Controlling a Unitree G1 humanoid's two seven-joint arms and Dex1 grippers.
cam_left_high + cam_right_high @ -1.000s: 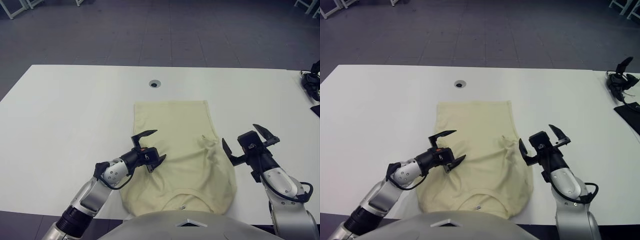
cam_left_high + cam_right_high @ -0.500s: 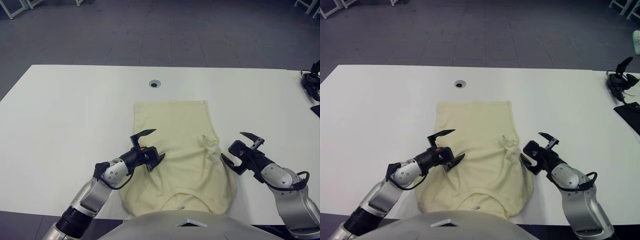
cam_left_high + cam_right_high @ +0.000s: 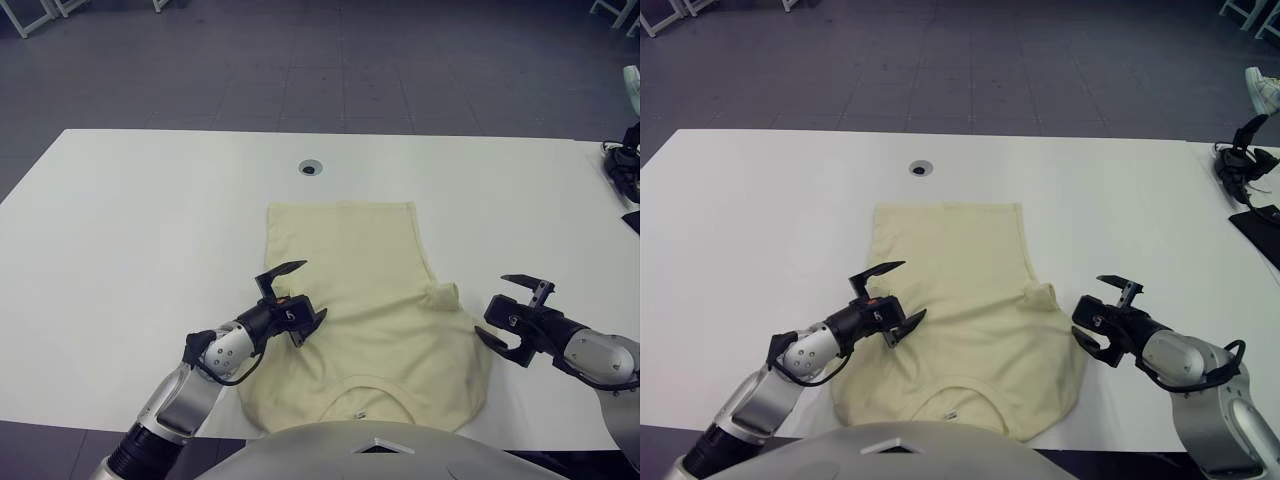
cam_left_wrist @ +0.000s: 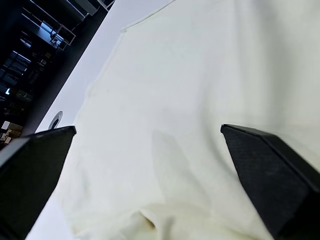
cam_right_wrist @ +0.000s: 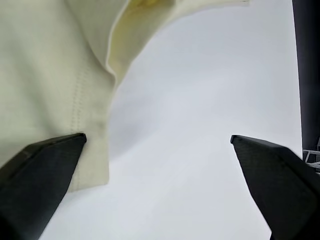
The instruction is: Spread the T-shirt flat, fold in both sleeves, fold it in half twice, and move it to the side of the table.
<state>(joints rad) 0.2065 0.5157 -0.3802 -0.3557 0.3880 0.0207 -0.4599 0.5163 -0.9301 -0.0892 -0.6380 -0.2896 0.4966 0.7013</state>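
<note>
A pale yellow T-shirt (image 3: 360, 300) lies on the white table (image 3: 150, 230), collar toward the table's near edge, hem at the far end. Its right sleeve (image 3: 440, 294) lies spread out, with a small fold at the underarm. My left gripper (image 3: 292, 301) hovers open over the shirt's left part, and the cloth (image 4: 170, 100) spreads beneath its two fingers. My right gripper (image 3: 517, 314) is open just right of the shirt's right edge, over bare table, with the shirt's edge (image 5: 95, 150) beside one finger. Neither gripper holds anything.
A round cable hole (image 3: 310, 167) sits in the table beyond the shirt's hem. Dark objects (image 3: 625, 175) lie at the table's far right edge. Bare table stretches to the left and right of the shirt.
My right gripper has moved to the right and lower, off the shirt's side onto bare table. The shirt's right side now lies spread wider. The left gripper has barely shifted.
</note>
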